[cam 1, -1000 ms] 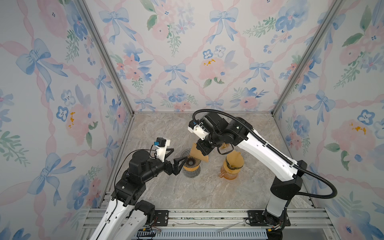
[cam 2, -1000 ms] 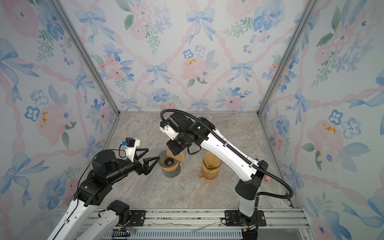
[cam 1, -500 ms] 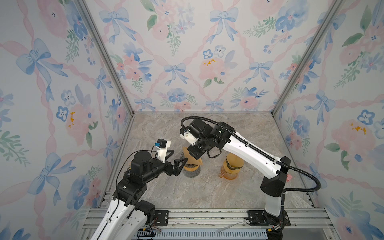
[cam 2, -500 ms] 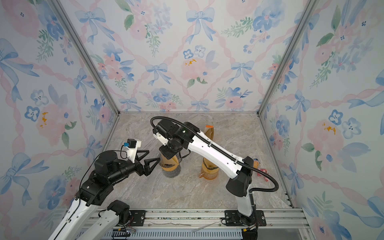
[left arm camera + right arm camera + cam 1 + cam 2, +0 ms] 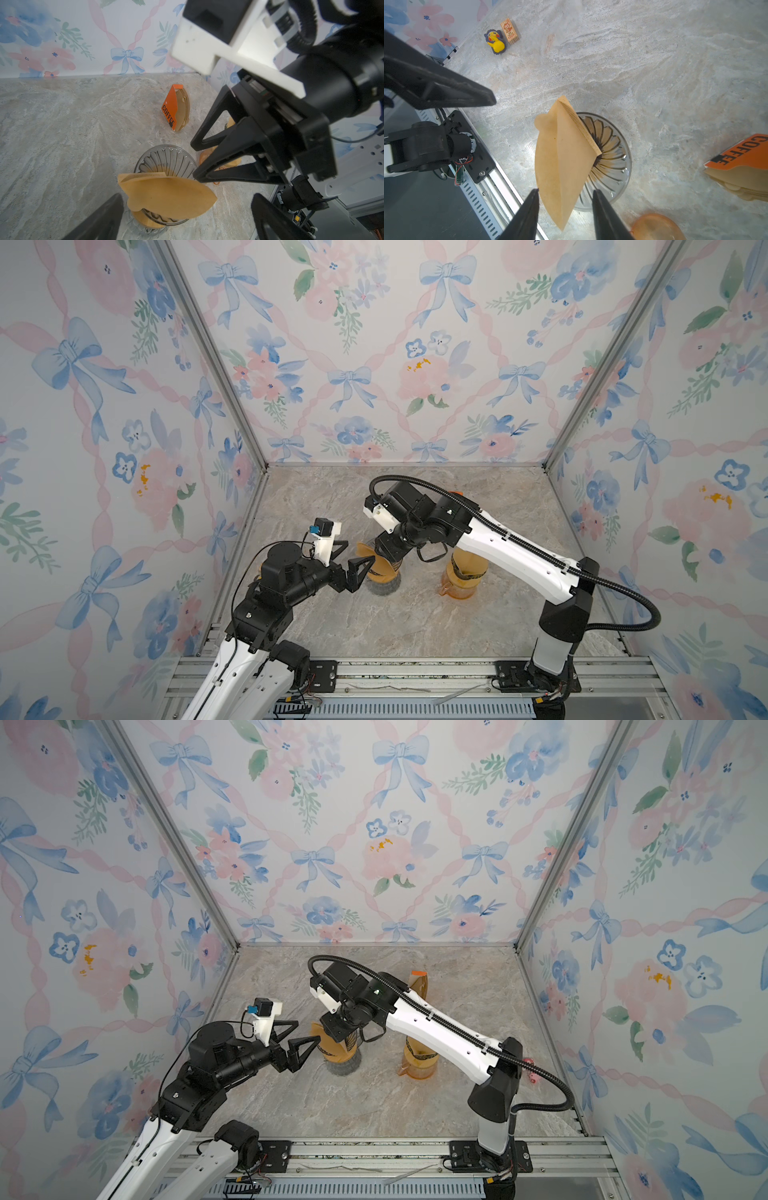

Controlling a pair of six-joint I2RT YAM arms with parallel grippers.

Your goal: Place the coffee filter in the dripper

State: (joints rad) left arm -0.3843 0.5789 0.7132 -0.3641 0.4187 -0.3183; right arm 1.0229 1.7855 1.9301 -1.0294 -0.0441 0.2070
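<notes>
Right wrist view: a tan paper coffee filter (image 5: 562, 158), its mouth partly open, fills the centre of the frame. Its pointed end rests in the middle of a clear ribbed glass dripper (image 5: 614, 166), and its wide rounded edge leans out over the rim, tilted. At the lower edge of the frame the right gripper (image 5: 565, 190) shows as two black fingers standing apart on either side of the paper, not pinching it (one finger is just beside the paper's edge, and contact cannot be told).

In a top view, the left gripper (image 5: 359, 551) sits left of centre with its jaws spread wide and nothing held, its tips just beside the filter. A translucent amber carafe (image 5: 461, 576) stands to the right of the dripper.

In the left wrist view, an orange carton printed COFFEE (image 5: 173, 108) stands at upper centre on the grey marbled tabletop (image 5: 62, 124).
</notes>
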